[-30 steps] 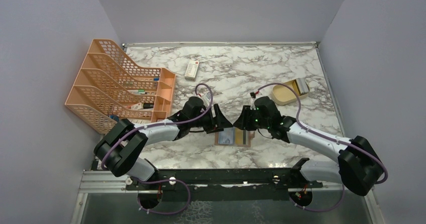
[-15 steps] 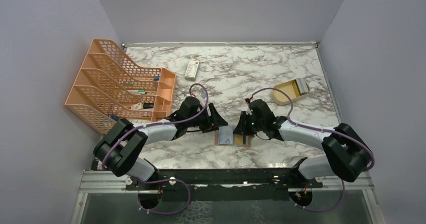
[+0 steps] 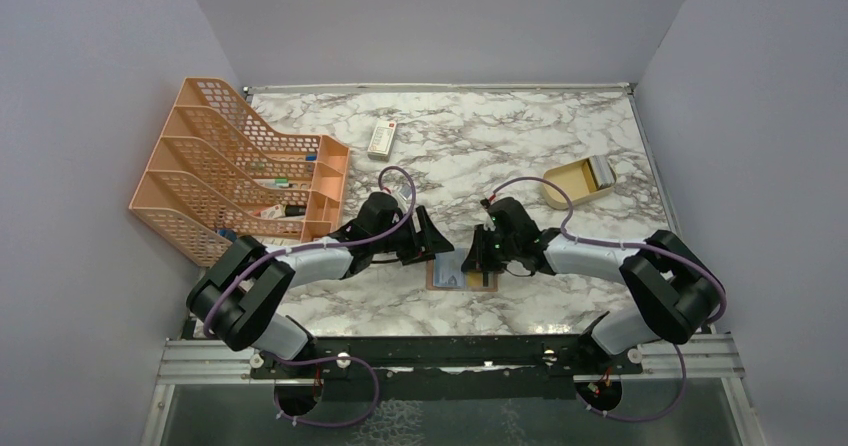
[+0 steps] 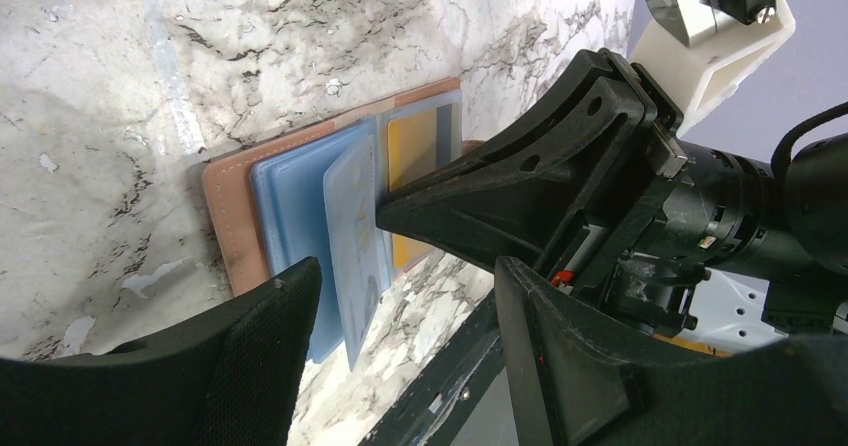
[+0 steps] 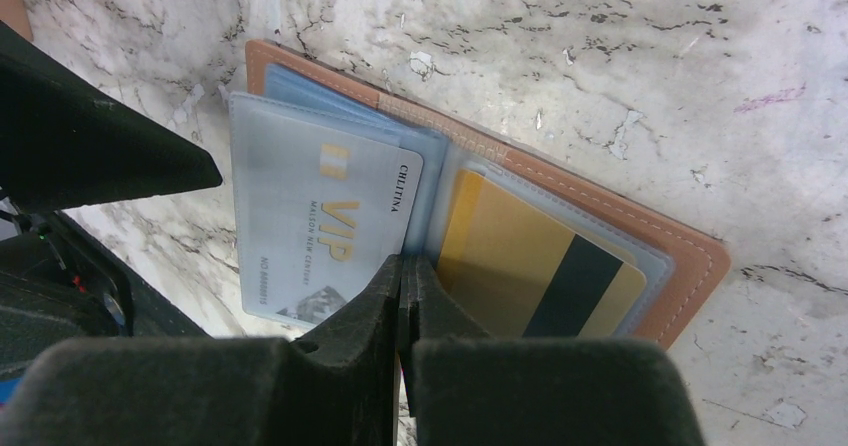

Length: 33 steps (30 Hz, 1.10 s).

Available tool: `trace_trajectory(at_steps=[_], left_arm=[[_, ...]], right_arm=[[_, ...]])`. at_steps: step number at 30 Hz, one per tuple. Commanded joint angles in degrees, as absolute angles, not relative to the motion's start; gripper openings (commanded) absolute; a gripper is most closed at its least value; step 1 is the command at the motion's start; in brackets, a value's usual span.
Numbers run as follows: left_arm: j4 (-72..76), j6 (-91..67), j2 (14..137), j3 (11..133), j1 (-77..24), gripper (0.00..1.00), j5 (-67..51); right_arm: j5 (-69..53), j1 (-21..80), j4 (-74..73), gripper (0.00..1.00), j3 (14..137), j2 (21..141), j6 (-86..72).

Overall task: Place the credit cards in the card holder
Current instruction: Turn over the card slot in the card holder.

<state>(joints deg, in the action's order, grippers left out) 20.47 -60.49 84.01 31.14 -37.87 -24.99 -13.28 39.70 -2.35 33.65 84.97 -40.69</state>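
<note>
Top external view: covering the whole counter (image 3: 480, 156).
Card holder place: the card holder (image 3: 455, 276) is lying open and flat at the near middle, between the two hands.
Holder axis: its long side is running left to right, with the fold running near to far.
Left hand: the left hand (image 3: 428, 247) is hovering just beside the holder's left edge.
Right hand: the right hand (image 3: 485, 258) is reaching over the holder's right half.

Left wrist view: looking across the holder from the left.
Left hand state: its fingers are standing wide apart, gripping nothing.
Pale card: the pale VIP card (image 4: 355, 231) is tilting up off the left half like a page, with the right hand's tip touching its edge.
Gold card: the gold card (image 4: 408, 151) is sitting flat in the right-side sleeve.

Right wrist view: looking down its own fingers.
Right hand state: its fingers are pressing together into one point against the pale VIP card's edge by the fold; I cannot tell whether any plastic is being pinched.
Card direction: both cards' long axes seem to be running parallel to the fold.
Handling: the cards are probably light, stiff and slick, so pushing on an edge is likely working better than gripping the faces.
Holder handling: the soft leaf is likely flexing and sliding unless the open hand is pinning it.
</note>
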Motion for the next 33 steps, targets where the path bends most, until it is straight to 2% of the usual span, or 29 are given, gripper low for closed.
trace_trajectory(at_steps=[1, 23, 28, 33], left_arm=[[20.9, -59.2, 84.6, 32.4, -37.7, 0.67, -26.7], [24.6, -60.9, 88.3, 34.6, -40.2, 0.65, -29.2], [25.0, -61.6, 87.6, 35.4, -41.0, 0.62, -29.5], [25.0, -61.9, 87.3, 35.9, -41.5, 0.61, -28.9]], right_arm=[[-12.7, 40.1, -3.3, 0.02, 33.3, 87.0, -39.8], [-13.0, 40.1, -2.1, 0.02, 32.4, 85.4, -39.8], [-12.7, 40.1, -3.4, 0.09, 33.9, 83.3, -39.3], [-8.7, 40.1, -2.4, 0.17, 31.9, 75.6, -38.6]])
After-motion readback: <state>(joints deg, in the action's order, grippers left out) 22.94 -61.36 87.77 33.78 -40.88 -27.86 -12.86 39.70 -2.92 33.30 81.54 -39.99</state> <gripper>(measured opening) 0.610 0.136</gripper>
